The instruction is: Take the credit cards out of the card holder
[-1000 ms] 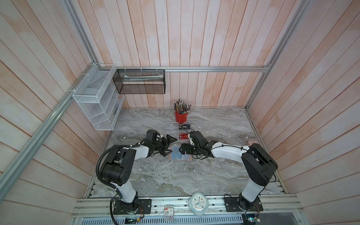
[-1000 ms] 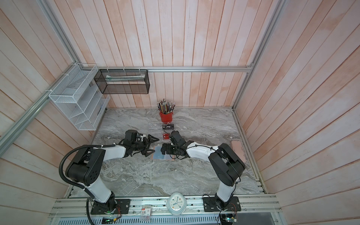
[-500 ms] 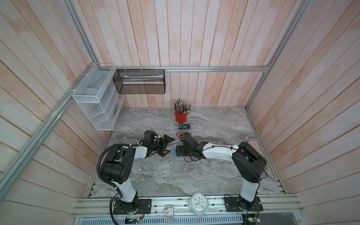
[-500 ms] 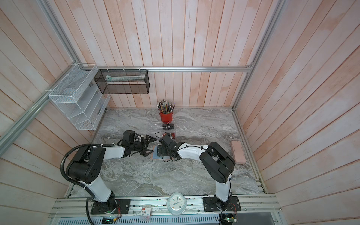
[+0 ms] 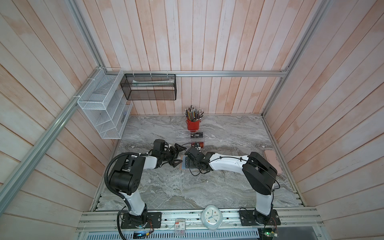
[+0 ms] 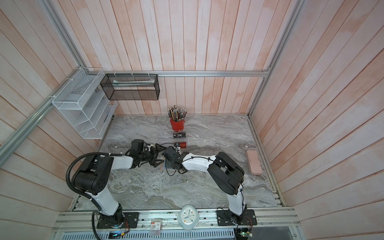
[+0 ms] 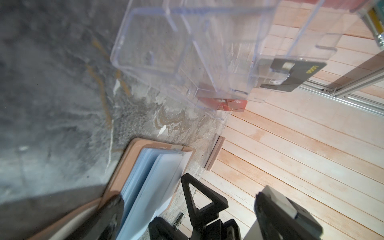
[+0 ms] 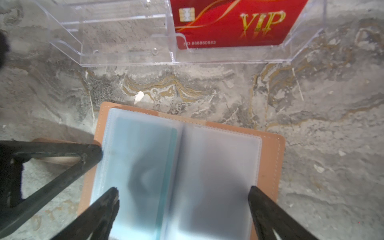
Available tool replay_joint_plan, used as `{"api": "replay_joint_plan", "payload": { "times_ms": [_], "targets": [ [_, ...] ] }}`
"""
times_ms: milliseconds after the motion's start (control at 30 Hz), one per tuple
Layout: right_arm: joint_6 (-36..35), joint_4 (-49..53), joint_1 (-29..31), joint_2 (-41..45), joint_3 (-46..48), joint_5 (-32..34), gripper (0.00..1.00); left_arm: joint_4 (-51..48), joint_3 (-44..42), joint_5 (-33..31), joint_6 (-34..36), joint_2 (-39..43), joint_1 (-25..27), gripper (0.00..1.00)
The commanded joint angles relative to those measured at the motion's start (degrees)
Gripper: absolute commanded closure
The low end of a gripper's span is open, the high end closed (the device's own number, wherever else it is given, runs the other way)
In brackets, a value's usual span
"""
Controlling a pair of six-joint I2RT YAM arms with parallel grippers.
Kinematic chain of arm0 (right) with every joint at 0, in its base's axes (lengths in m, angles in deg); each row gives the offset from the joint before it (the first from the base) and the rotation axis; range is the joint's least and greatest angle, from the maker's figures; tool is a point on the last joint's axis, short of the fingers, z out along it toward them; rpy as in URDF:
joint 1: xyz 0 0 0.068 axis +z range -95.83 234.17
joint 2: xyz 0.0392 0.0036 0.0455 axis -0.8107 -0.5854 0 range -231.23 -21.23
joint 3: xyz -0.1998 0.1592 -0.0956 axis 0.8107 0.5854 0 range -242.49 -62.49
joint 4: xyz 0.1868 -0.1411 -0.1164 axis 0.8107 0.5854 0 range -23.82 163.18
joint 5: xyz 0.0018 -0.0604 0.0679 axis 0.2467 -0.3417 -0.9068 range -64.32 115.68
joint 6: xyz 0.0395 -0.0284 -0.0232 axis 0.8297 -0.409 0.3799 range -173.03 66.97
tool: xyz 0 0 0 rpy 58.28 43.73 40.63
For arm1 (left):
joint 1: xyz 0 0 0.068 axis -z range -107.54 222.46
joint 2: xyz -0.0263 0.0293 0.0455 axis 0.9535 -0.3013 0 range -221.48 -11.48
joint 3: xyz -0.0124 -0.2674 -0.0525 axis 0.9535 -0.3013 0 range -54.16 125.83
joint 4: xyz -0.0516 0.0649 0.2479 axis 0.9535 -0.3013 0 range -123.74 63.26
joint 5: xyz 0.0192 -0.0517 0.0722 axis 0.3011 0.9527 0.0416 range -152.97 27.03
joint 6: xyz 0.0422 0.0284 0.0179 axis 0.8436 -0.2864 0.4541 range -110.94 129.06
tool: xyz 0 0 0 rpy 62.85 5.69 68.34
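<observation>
R gripper (image 8: 182,188) slid over card holder (image 8: 218,158) — jaws wide above it.

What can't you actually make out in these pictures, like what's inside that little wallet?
- Teal card, right wrist view: blurred behind cloudy plastic; no print legible.
- Red card, right wrist view: partly cut off by the picture's edge.
- Holder, both top views: mostly hidden under the right arm.
- Lower sleeves, either wrist view: covered by the top pages; contents unknown.
</observation>
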Motion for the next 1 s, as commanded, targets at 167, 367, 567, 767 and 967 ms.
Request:
{"api": "replay_joint_plan", "payload": {
  "times_ms": [167,367,567,767,967],
  "targets": [
    [0.33,2.57,1.13,-1.87,-2.32,2.0,0.02,2.86,-2.64,1.59,-2.15,-2.27,-0.71,0.0],
    [-0.58,3.58,2.48,-3.91,-5.24,2.97,0.02,2.64,-2.46,1.83,-2.03,-2.49,-0.78,0.0],
    [0.58,7.64,2.47,-7.43,-9.38,4.17,0.02,3.56,-2.92,1.96,-2.64,-3.04,-1.02,0.0],
    [1.51,7.78,2.48,-8.77,-9.61,4.08,0.02,4.57,-3.51,2.38,-3.34,-3.46,-1.49,0.0],
    [2.24,6.67,2.39,-6.93,-7.12,4.54,0.02,4.62,-3.44,2.62,-3.04,-4.1,-1.67,0.0]
  ]
}}
